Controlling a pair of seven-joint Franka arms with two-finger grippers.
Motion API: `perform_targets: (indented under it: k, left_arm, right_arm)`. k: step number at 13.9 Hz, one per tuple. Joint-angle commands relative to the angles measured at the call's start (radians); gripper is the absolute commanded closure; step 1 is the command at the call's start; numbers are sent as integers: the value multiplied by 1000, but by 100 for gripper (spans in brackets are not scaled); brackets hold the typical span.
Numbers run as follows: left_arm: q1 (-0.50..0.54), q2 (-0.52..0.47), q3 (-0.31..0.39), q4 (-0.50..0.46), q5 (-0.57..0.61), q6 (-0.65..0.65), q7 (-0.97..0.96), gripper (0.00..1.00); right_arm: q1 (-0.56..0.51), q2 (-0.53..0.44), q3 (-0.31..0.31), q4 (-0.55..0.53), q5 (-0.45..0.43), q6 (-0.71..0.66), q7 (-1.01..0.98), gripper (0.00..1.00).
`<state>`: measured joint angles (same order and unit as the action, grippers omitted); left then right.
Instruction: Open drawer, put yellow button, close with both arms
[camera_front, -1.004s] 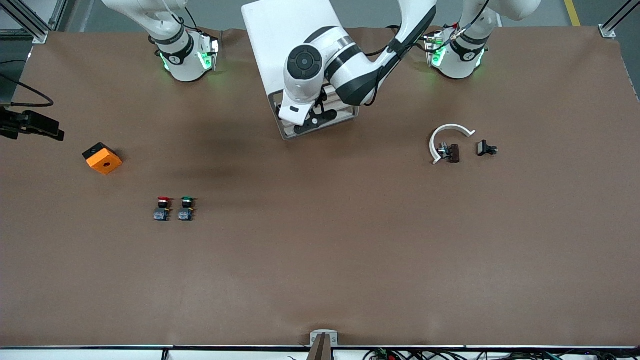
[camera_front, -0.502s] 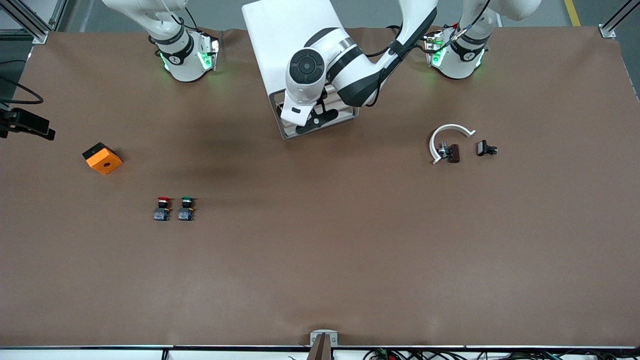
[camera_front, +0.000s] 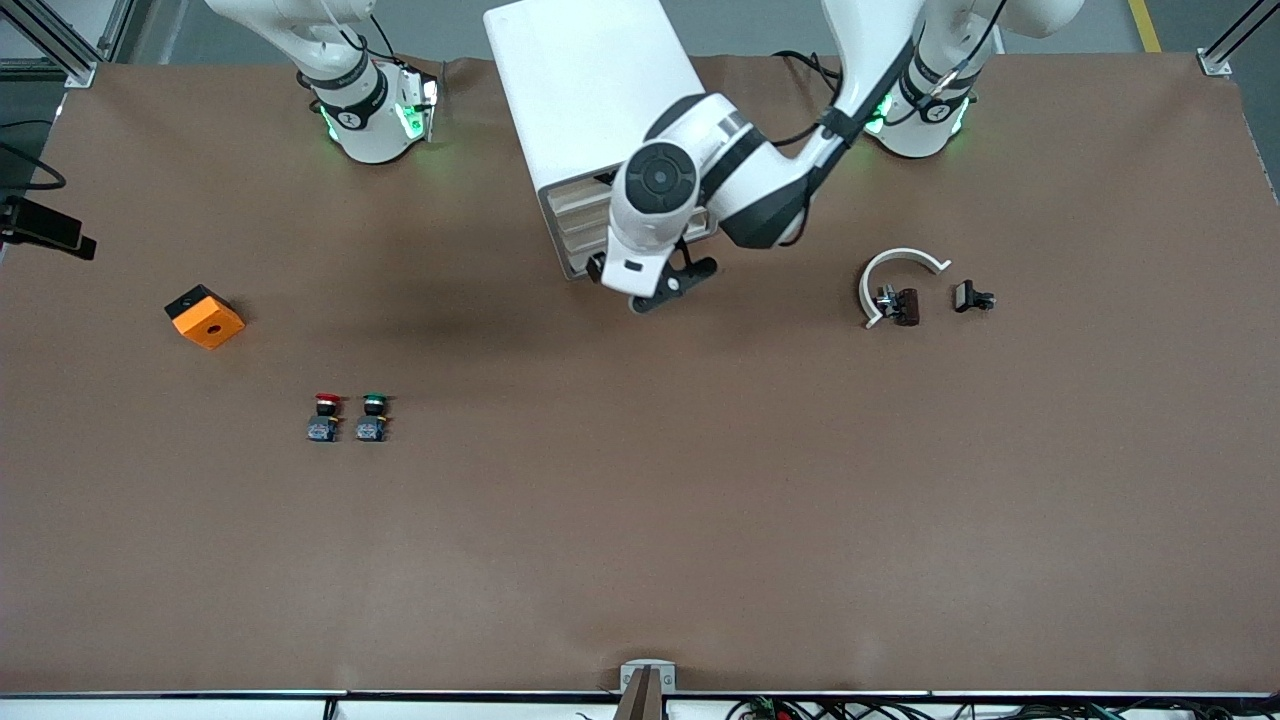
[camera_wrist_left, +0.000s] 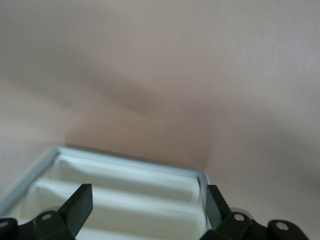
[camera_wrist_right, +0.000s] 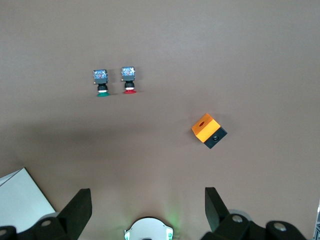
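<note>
The white cabinet (camera_front: 590, 90) stands between the two arm bases. Its stacked cream drawer fronts (camera_front: 578, 225) line up, and the highest drawer (camera_front: 575, 195) looks pushed in. My left gripper (camera_front: 662, 285) is open and empty, just off the cabinet's front over bare table. In the left wrist view the drawer fronts (camera_wrist_left: 125, 197) show between its spread fingers (camera_wrist_left: 80, 202). My right gripper (camera_wrist_right: 148, 205) is open and empty, high above the table near its own base. The yellow button is out of view.
A red-capped button (camera_front: 325, 417) and a green-capped button (camera_front: 373, 417) stand side by side toward the right arm's end, with an orange cube (camera_front: 204, 316) nearby. A white curved piece (camera_front: 895, 270) and small dark parts (camera_front: 972, 297) lie toward the left arm's end.
My left gripper has drawn back from the cabinet's drawer front, toward the front camera and the left arm's end. The drawer fronts now show only partly uncovered.
</note>
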<state>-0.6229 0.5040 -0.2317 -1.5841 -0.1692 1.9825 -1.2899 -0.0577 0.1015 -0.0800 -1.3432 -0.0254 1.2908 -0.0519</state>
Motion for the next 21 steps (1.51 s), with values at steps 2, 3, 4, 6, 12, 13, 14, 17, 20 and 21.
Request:
perform_targets:
  k: [2,3,4,6,12,13,14,17,20,21]
  left_arm:
    - [119,-70,-6,-20,28,-17,145,0]
    - [156,-85,-6,-25,43,-34,209,0]
    - [193,-105,-6,-27,68,-69,283,0]
    - [271,-157,-6,-34,132,-157,442,0]
    - [561,-294,-14,-27,192,-306,685,0]
    - [604,-317,-15,-34,192,-309,755,0]
    - [650,-329,-15,-42,192,-329,858,0]
    - [787,-422,-15,-82,192,-363,1090,0]
    - [884,-521,-15,-112,192,-363,1251,0]
    - [887,-550,-15,-125,192,-357,1256,0]
  right_arm:
    - [-19,-83,28,-37,12,-4,-12,0]
    - [-19,-92,28,-62,13,17,-12,0]
    - [-19,-117,28,-97,13,48,-12,0]
    - [-19,-178,28,-190,15,114,-12,0]
    - [-16,-275,28,-332,32,216,-11,0]
    - [-16,-275,28,-332,36,222,-11,0]
    - [-16,-275,28,-332,36,225,-11,0]
    - [-13,-270,28,-324,36,235,-11,0]
    - [-8,-269,26,-318,36,236,-11,0]
    - [1,-269,25,-318,36,236,-11,0]
